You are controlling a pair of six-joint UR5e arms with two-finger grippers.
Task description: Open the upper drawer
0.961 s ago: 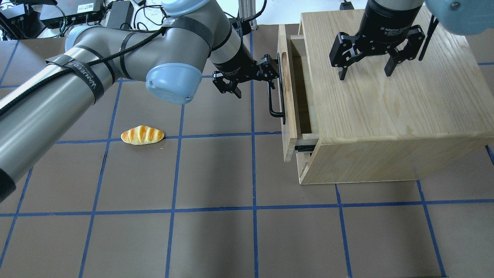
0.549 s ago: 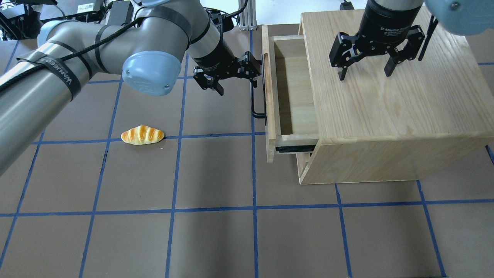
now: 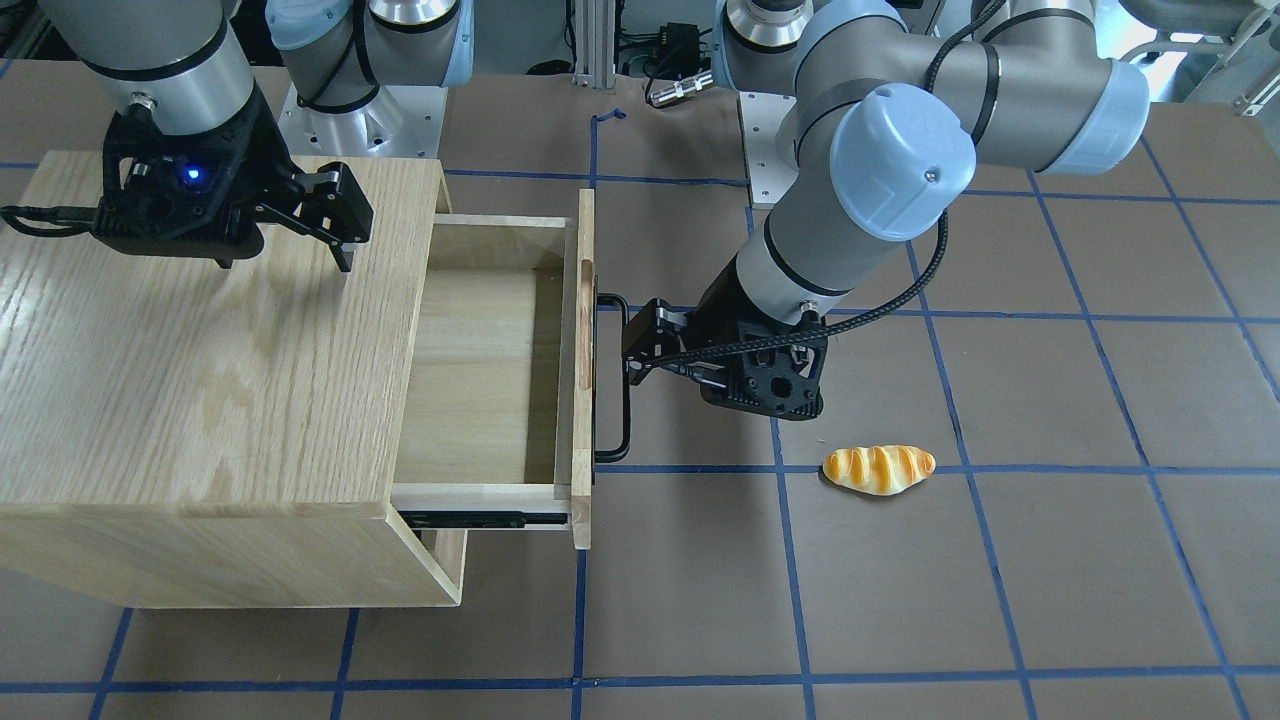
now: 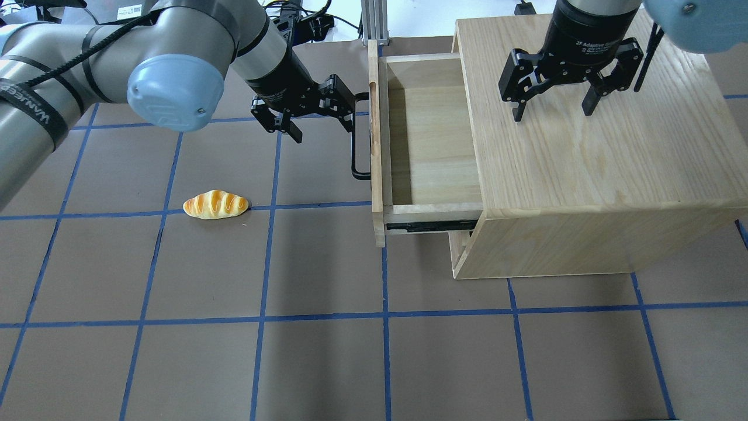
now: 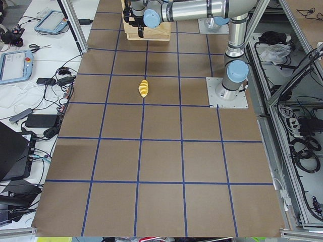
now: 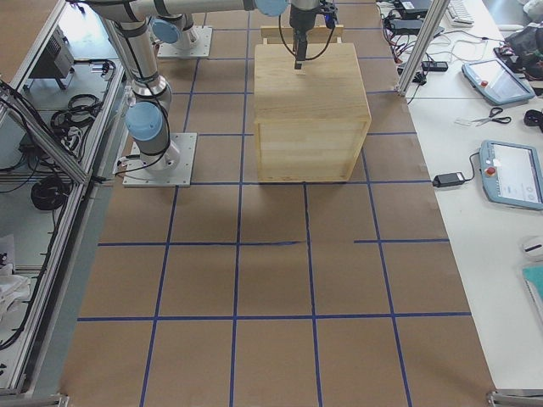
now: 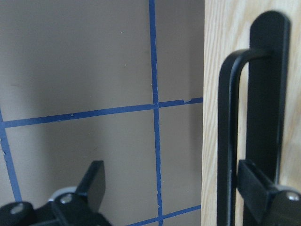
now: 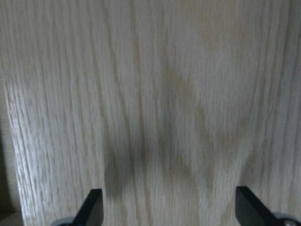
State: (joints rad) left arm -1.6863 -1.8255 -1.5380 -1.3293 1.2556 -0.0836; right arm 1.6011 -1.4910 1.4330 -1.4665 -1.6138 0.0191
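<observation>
The upper drawer (image 4: 432,140) of pale wood stands pulled well out of the oak cabinet (image 4: 584,175), and its inside is bare; it also shows in the front view (image 3: 480,380). Its black bar handle (image 4: 353,146) runs along the front panel (image 4: 377,175). My left gripper (image 4: 324,126) is open, with one finger hooked behind the handle bar (image 7: 228,141) and the other finger (image 7: 94,183) out over the table. In the front view it (image 3: 670,365) sits beside the handle (image 3: 625,400). My right gripper (image 4: 553,111) is open and empty just above the cabinet top (image 8: 169,94).
A yellow bread roll (image 4: 215,205) lies on the brown, blue-taped table (image 4: 327,362) left of the drawer; it also shows in the front view (image 3: 878,469). The cabinet stands at the back right of the table. Cables and boxes sit beyond the far edge (image 4: 117,17).
The upper drawer has slid further out of the cabinet, to the left in the overhead view, with my left gripper moving left along with its handle. The right gripper has not moved.
</observation>
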